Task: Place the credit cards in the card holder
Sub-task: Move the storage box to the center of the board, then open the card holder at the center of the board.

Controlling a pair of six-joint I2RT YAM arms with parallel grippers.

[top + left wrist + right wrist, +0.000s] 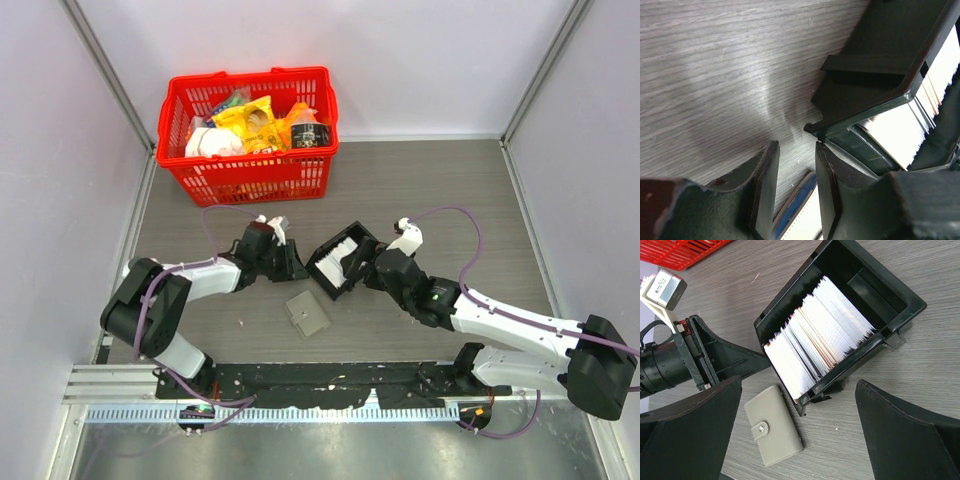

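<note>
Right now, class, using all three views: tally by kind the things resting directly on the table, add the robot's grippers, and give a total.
Red basket: 1
Black tray: 1
Card holder: 1
Grippers: 2, left gripper and right gripper
Total: 5
Credit cards inside the tray: too tightly packed to count.

white cards [825,325], black tray [880,280], grey-beige wallet [772,425], red basket [250,178] (grid pattern)

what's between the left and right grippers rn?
The black tray, packed with cards, sits between left gripper and right gripper. The wallet lies off that line. Clearest in top view.
</note>
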